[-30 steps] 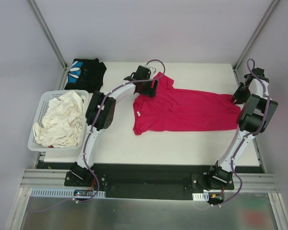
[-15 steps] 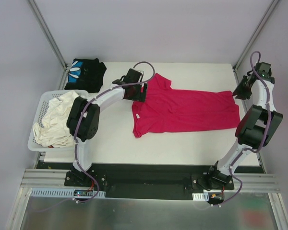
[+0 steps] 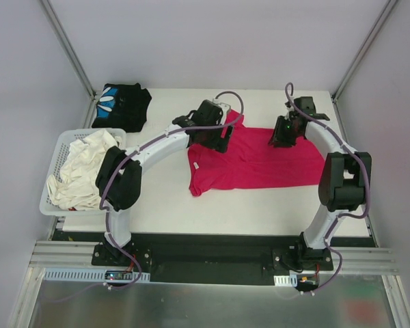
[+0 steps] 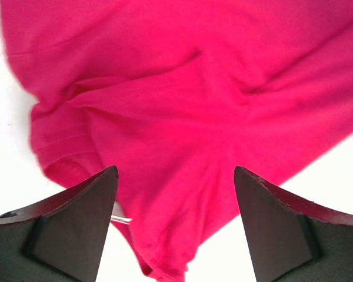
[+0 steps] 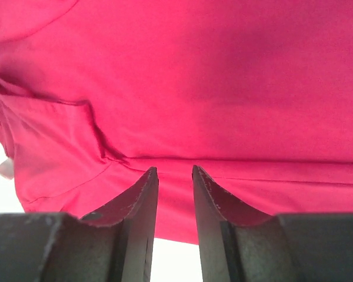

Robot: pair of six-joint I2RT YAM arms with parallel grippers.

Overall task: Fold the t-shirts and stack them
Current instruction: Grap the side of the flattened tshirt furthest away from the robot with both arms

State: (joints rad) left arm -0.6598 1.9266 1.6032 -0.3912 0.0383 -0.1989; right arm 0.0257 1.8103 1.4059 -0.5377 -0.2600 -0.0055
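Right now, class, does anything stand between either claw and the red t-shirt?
Nothing visible does. The left claw and the right claw both hang over the red t-shirt, jaws apart, with only bare cloth beneath them.

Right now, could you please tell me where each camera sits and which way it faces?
Top external: above and behind, looking down on the white table; left arm and right arm show whole.
Left wrist: rides its arm, looking down at the magenta-red cloth t-shirt; left gripper's dark fingers show.
Right wrist: likewise, over the same shirt; right gripper's fingers show.
All three show that shirt.
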